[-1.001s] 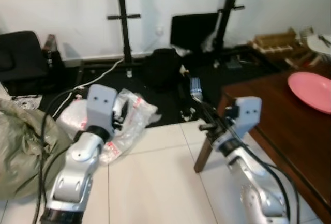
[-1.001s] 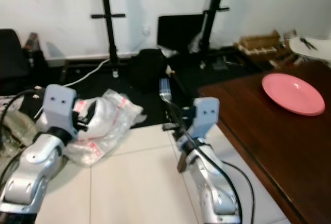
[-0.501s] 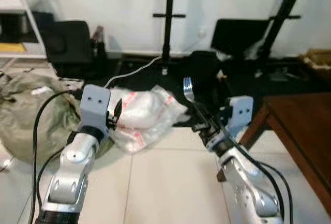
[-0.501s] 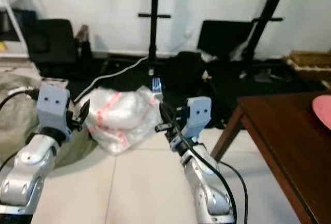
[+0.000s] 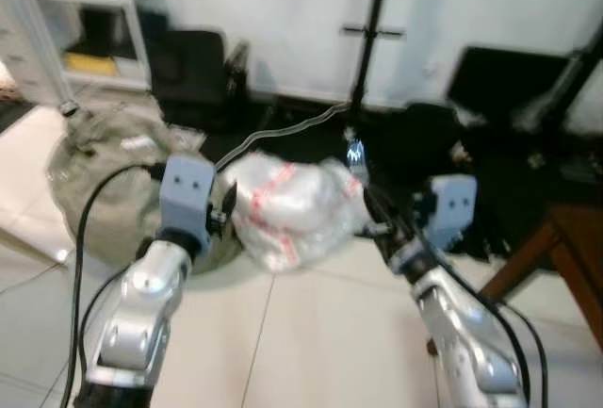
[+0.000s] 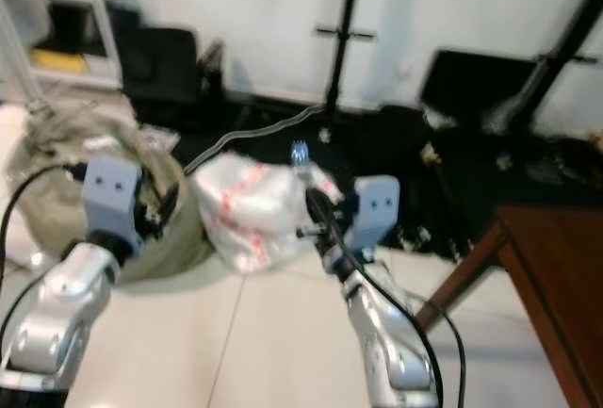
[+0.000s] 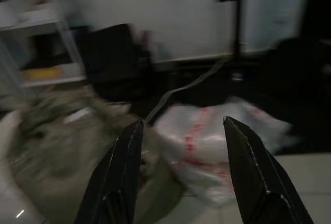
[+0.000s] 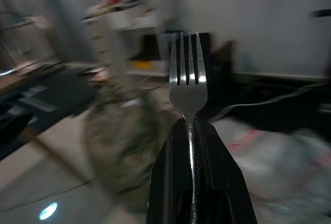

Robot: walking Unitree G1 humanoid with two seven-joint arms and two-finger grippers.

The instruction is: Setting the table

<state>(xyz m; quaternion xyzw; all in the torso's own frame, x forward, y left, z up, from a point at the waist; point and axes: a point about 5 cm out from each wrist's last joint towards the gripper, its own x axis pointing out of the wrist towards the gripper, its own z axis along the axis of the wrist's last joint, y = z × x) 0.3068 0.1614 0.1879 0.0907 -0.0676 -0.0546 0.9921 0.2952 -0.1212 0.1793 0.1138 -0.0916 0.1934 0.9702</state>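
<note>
My right gripper (image 5: 377, 218) is shut on a silver fork (image 8: 188, 83), whose tines (image 5: 355, 151) stick up and forward above the fingers. The right arm is held out in front of me over the white floor tiles. My left gripper (image 7: 181, 172) is open with nothing between its black fingers (image 7: 116, 177), and it is raised at the left (image 5: 221, 215). A corner and leg of the dark wooden table (image 5: 556, 248) stand at the right edge.
A white plastic bag with red print (image 5: 287, 205) lies on the floor ahead. An olive green sack (image 5: 104, 168) sits at the left, below a white shelf unit (image 5: 75, 22). Black stands (image 5: 372, 31), black bags and a cable line the wall.
The whole view has swung left: the table and pink plate have slid off to the right, and the green sack and shelf have come in. The fork stays in my right gripper.
</note>
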